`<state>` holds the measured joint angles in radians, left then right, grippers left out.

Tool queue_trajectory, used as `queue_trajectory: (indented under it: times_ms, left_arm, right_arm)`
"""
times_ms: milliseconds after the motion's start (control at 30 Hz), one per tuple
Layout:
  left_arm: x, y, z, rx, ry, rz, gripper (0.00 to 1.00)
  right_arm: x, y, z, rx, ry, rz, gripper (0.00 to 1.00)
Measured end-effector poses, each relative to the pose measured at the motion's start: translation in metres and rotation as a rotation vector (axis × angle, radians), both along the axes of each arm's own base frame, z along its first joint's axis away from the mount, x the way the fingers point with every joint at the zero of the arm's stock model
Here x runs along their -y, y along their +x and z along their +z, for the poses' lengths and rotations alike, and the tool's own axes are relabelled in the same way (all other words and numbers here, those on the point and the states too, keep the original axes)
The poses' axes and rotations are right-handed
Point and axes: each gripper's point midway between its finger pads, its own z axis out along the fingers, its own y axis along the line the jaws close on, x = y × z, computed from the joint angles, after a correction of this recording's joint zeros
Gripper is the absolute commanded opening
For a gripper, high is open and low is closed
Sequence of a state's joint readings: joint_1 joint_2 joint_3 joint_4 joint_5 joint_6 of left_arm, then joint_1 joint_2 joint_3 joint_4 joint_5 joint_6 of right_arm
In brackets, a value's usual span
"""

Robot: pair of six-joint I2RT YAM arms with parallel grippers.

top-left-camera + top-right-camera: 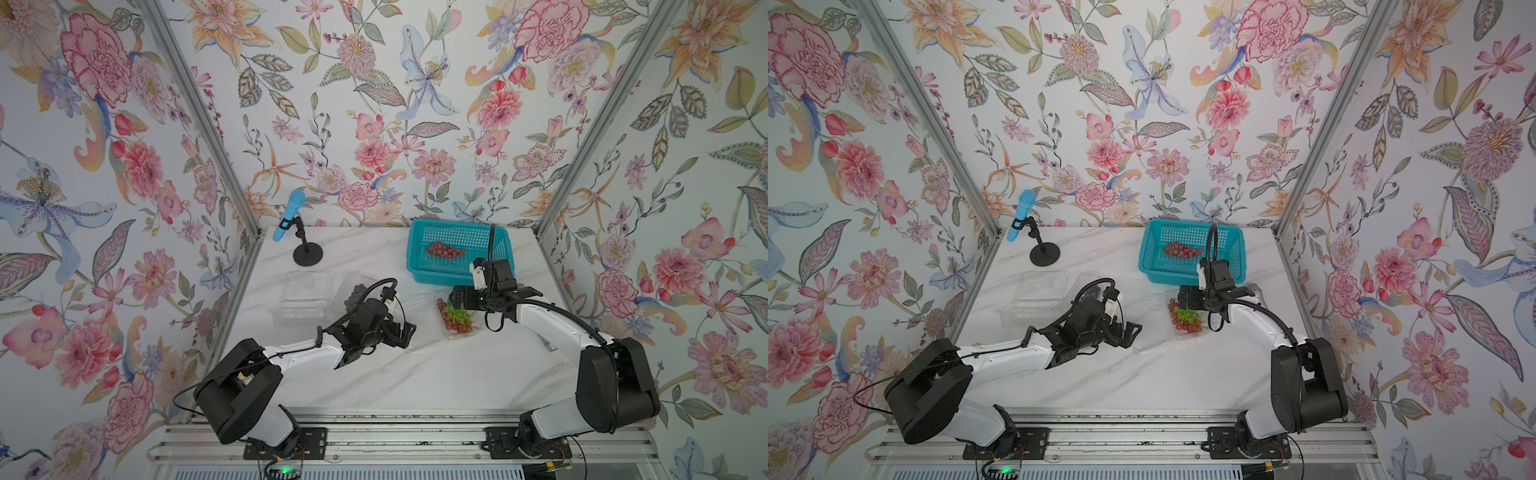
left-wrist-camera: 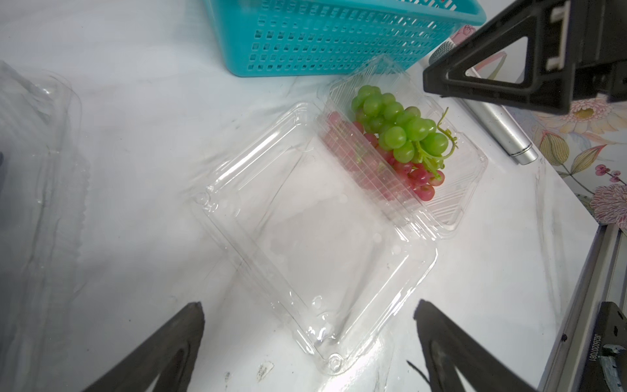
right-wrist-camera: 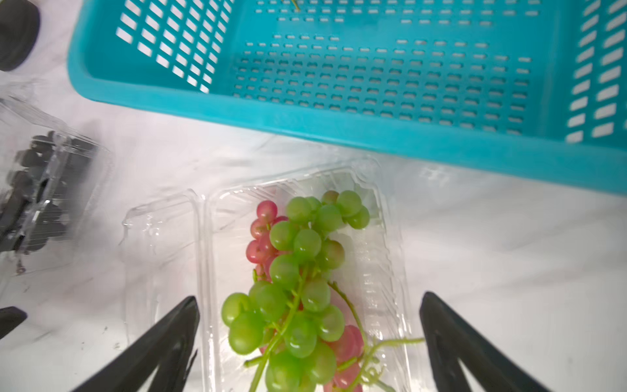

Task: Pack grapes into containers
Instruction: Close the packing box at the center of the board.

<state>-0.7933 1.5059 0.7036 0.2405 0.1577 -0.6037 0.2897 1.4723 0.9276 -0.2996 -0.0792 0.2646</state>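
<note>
In a top view, left gripper (image 1: 405, 336) and right gripper (image 1: 455, 300) were seen wide open, empty; lowering the right gripper to the grapes in the open clear clamshell, right of centre, was judged next.

Front marble (image 1: 415, 374) free; basket (image 1: 440, 277), mic stand (image 1: 307, 252) block rear; containers (image 1: 301, 297) seemingly crowd centre.

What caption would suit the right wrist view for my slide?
Open right gripper over an open clear clamshell holding green grapes atop red grapes, beside the teal basket.
</note>
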Motion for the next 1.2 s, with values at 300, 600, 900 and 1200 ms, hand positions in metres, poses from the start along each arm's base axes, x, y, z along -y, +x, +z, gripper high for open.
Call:
queue_trajectory:
  times_ms: [300,600,900,1200]
  left_arm:
    - [0.002,-0.007,-0.018,-0.066,-0.022,-0.002,1.00]
    - [0.010,-0.007,-0.039,-0.129,-0.044,0.000,1.00]
    - [0.013,-0.006,-0.051,-0.156,-0.064,0.002,1.00]
    - [0.018,-0.001,-0.044,-0.131,-0.105,0.007,1.00]
  right_arm:
    - [0.022,-0.009,-0.007,-0.008,-0.078,-0.050,1.00]
    - [-0.006,-0.021,-0.032,-0.073,-0.103,0.038,1.00]
    - [-0.009,-0.021,-0.033,-0.074,-0.099,0.044,1.00]
    - [-0.017,-0.021,-0.041,-0.094,-0.074,0.060,1.00]
